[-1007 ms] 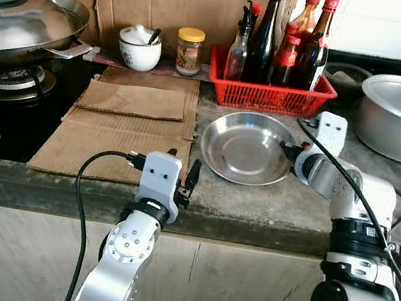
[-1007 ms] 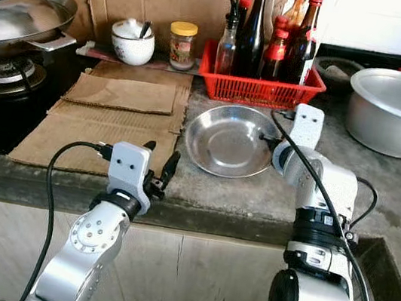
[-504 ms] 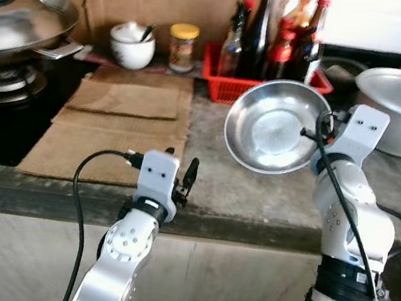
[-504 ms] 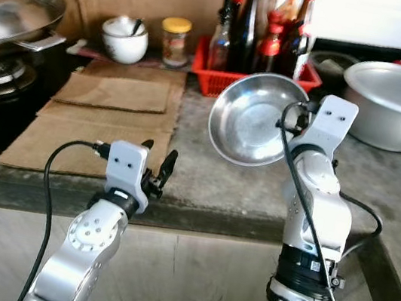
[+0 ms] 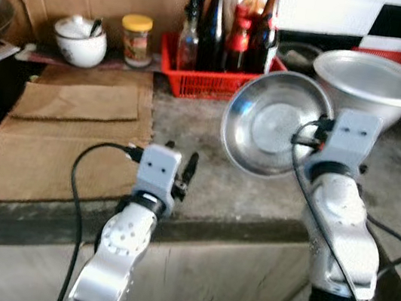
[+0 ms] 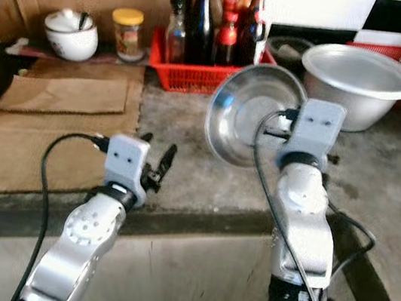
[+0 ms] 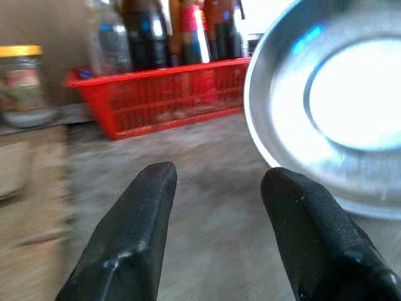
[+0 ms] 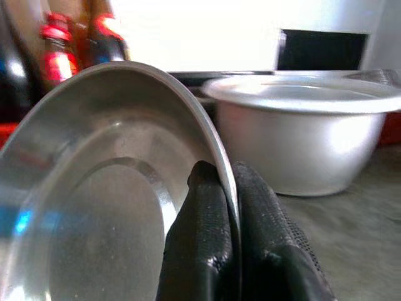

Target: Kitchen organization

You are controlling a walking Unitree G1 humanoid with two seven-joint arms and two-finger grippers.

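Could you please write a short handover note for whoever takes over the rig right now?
Right gripper: shut on the rim of the steel plate, held tilted in the air above the counter, in front of the big metal pot.
Left gripper: open, holding nothing, low over the counter's front edge.
Red basket of bottles, a jar and a white bowl stand at the back.
Done: plate picked up. Left: setting it down; where is not evident.

A shiny round steel plate [image 5: 273, 122] with a shallow rim stands tilted nearly on edge, raised off the counter, right of centre in the frame.
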